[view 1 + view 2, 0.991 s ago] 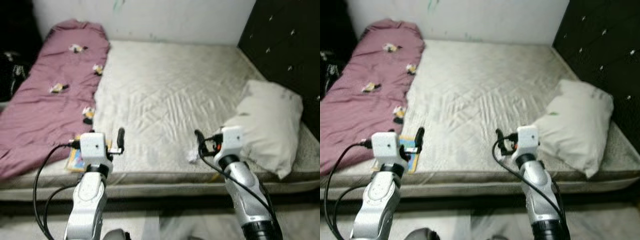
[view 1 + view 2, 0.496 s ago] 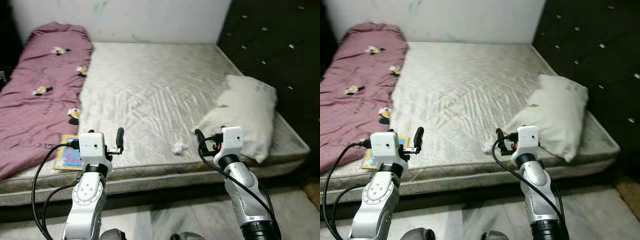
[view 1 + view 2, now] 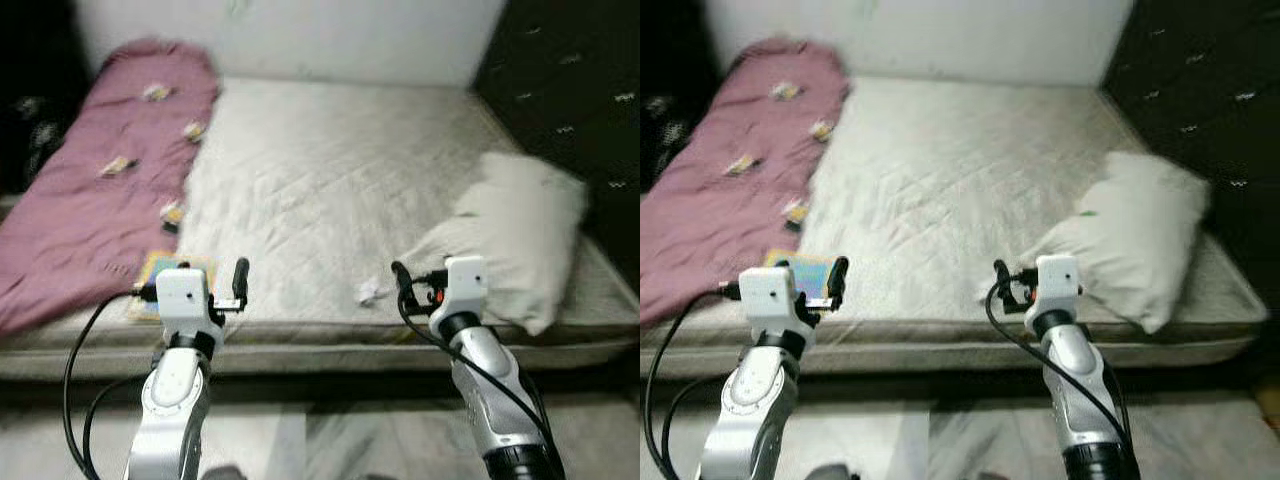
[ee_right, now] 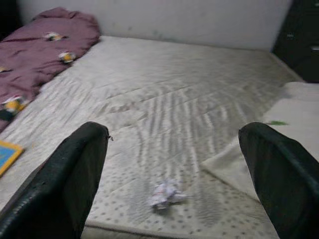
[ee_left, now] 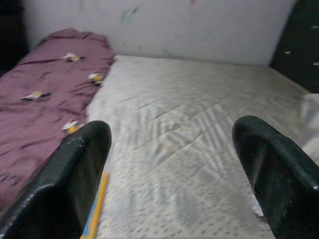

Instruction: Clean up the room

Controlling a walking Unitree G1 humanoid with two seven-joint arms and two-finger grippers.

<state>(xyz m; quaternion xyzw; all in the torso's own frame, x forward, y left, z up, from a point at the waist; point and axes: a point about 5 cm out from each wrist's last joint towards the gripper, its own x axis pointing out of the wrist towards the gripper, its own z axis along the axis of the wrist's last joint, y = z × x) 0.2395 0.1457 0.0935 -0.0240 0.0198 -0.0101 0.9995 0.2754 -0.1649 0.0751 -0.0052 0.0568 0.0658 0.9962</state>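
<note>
A small crumpled white paper lies on the bare mattress near its front edge; the right wrist view has that paper below the gap between the fingers. A colourful book rests at the front left, beside the purple blanket. My left gripper is open in the air before the bed edge, just right of the book. My right gripper is open too, close to the right of the paper. Neither holds anything.
A white pillow lies on the mattress's right side against a dark tufted headboard. A white wall runs behind the bed. Pale floor lies between me and the bed frame.
The whole picture has swung back to the left and is blurred, so the camera moved. Both arms hold the same pose with fingers open. Nothing on the bed has moved.
</note>
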